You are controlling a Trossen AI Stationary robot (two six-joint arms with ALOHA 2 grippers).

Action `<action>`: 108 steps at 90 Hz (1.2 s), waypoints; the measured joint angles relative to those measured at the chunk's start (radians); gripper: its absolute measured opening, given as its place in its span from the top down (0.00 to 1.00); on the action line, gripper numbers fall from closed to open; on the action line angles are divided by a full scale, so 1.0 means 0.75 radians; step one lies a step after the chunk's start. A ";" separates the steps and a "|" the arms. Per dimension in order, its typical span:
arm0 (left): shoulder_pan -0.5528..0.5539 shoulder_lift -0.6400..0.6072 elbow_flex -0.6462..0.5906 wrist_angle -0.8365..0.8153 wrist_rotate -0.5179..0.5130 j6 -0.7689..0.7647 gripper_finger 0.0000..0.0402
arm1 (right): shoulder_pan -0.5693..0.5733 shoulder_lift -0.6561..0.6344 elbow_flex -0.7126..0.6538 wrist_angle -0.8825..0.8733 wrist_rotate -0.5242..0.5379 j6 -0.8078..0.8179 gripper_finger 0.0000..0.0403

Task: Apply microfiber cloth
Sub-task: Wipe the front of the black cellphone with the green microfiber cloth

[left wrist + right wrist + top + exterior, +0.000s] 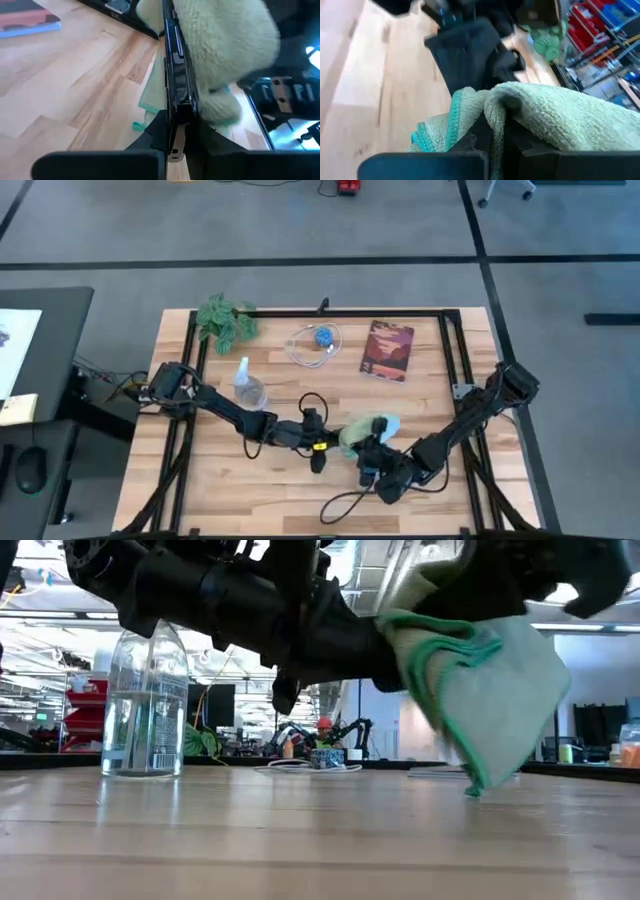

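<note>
My right fingers [492, 135]: clenched on a fold of the microfiber cloth [555, 117], which bunches over and around them; teal hem shows at one side.
Microfiber cloth, position: held up off the worktop [300, 840]; in the low view it hangs from my right fingers with its lowest corner just above the wood, whether it touches I cannot tell. From above, it sits between my two sets of fingers, near the middle of the front half of the worktop.
My left fingers [175, 117]: up against the microfiber cloth.
Left and right fingers: close together, meeting at the cloth [365, 430]; left fingers [318, 448] on one side, right fingers [372, 455] on the other.
Beyond my left fingers: clear spray bottle [248, 388] standing upright on the worktop, liquid inside; well apart from the cloth.
Farther out: coiled white cable [312, 345] with a small blue object in its loop, lying flat.
Beside the cable: a book [388, 350] with a reddish cover, flat on the wood.
Farthest, far corner on the left-arm side: dark green leafy plant [225, 318].
Worktop edge: black frame rails [450, 340] run along the far and side edges.
Room beyond: shelving with red bins, seen level across the worktop.
</note>
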 joint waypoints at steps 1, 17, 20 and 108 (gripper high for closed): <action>0.000 0.000 0.000 0.000 0.000 0.000 0.98 | 0.002 -0.002 0.000 -0.013 0.004 0.013 1.00; 0.000 0.000 0.000 -0.004 0.003 0.001 0.98 | 0.026 -0.016 -0.002 -0.100 0.062 0.151 1.00; -0.001 0.000 0.001 -0.006 0.007 0.003 0.98 | 0.025 -0.016 -0.002 -0.076 0.063 0.153 1.00; -0.014 -0.014 0.026 -0.019 -0.006 0.066 0.98 | 0.089 -0.090 0.000 -0.429 -0.023 0.459 1.00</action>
